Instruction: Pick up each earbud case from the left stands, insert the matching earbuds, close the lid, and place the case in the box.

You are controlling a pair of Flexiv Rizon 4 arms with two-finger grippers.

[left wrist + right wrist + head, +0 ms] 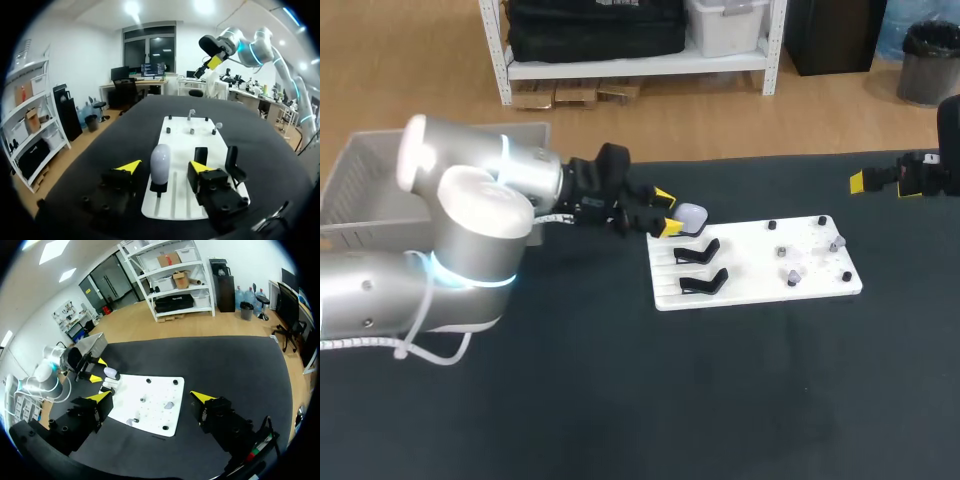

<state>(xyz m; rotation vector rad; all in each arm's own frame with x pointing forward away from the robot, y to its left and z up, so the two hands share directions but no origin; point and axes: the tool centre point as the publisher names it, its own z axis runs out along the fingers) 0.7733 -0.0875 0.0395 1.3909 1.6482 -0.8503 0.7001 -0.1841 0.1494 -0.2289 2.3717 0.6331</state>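
Black surface (620, 400) is carrying everything.

Left arm (470, 220) is extending from the left side, wrist ending just beside the board's rear left corner. Right arm (932, 172) is sitting at the far right edge, well apart from the board.

Box (360, 175): pale grey crate sitting at the rear left, behind the left arm. The arm is blocking part of the inside, so contents: cannot tell.

White board (750, 270) is lying flat mid-surface, to the right of the box. Its left part is carrying three black stands (704, 282) in a row. Its right part is carrying small dark pegs (772, 226) and pale earbuds (216, 127) sitting upright; they are too small to make out further.

Earbud case (692, 214) is sitting in the rearmost stand, the one nearest the left wrist. It is looking like a smooth rounded pebble, white to pale lavender, standing on end. Lid seam: cannot tell from here.

Left jaws are part open, one yellow tip on each side of the case. Gaps are showing on both sides in the left wrist view, so they are not touching it.

Right jaws are spread wide, hanging above the surface off the board's right end.
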